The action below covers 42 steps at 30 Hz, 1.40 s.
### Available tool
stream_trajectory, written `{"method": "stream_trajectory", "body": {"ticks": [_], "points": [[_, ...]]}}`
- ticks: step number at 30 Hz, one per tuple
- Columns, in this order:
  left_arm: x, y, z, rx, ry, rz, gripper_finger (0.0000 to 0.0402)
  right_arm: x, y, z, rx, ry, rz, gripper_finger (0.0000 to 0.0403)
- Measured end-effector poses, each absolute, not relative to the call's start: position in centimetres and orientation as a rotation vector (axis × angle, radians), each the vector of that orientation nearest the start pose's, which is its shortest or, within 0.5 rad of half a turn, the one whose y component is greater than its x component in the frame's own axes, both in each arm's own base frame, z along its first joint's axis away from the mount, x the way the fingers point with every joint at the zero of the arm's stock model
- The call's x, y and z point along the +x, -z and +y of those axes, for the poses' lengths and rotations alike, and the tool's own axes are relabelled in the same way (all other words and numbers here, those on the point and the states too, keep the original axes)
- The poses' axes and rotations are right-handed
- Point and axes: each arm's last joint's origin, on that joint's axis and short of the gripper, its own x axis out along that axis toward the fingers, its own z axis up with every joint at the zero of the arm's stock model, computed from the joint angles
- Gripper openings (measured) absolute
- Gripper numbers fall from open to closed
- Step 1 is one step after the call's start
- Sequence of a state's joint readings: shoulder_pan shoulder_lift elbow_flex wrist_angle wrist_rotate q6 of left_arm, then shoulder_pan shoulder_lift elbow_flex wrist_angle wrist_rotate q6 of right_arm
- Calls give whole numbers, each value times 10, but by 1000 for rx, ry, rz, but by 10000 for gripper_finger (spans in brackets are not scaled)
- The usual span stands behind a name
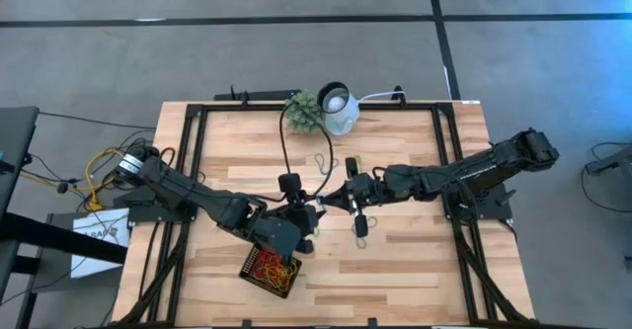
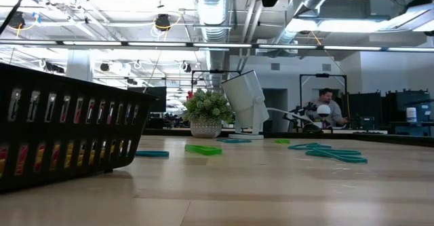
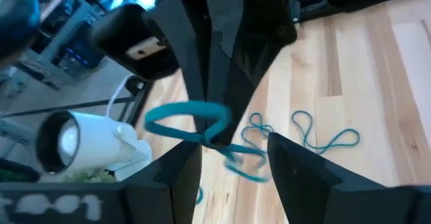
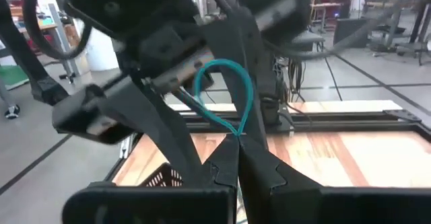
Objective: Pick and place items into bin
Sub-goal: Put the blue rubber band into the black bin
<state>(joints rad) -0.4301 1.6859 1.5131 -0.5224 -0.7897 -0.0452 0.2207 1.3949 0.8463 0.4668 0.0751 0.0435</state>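
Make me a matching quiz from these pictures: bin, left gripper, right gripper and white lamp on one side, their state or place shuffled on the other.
Things:
1. bin
2. left gripper
3. right gripper
4. white lamp

States or places:
A. shut on the teal band
B. at the far edge of the table, beside the plant ball
C. open, facing the other gripper
D. holds red, orange and yellow bands

Pairs: 1-D, 2-C, 3-A, 4-B
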Motion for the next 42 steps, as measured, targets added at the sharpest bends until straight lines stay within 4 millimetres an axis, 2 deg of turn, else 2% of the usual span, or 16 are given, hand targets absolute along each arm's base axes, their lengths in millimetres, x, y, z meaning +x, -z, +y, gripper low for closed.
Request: {"method": "stream_trajectory", "body": {"ticks": [4,10,14,19,24,28,31,33,36,39,42], "points": [[349,-325,-128,340,-305,585,126,304,-282,66,27,-143,48,0],[352,-325,-119,332,-304,596,16,304,-283,66,-4,-148,39,1],[351,-324,-120,380,-315,610,7,303,-280,66,-11,-151,74,17],[340,-327,-121,474,-414,668,2,299,-280,68,-17,-160,112,59],[315,-351,-131,468,-454,699,1,271,-306,68,-16,-169,93,93],[285,-373,-144,391,-387,727,1,233,-327,62,-27,-137,124,104],[262,-376,-154,277,-266,829,0,203,-347,57,-18,-120,68,104],[253,-367,-165,204,-247,874,0,181,-361,52,-8,-125,-4,103],[243,-332,-181,163,-251,927,0,155,-379,46,-8,-135,-125,102],[236,-286,-195,114,-234,959,0,142,-385,45,0,-150,-164,103],[233,-247,-204,13,-142,1001,0,138,-385,46,4,-167,-170,102]]}}
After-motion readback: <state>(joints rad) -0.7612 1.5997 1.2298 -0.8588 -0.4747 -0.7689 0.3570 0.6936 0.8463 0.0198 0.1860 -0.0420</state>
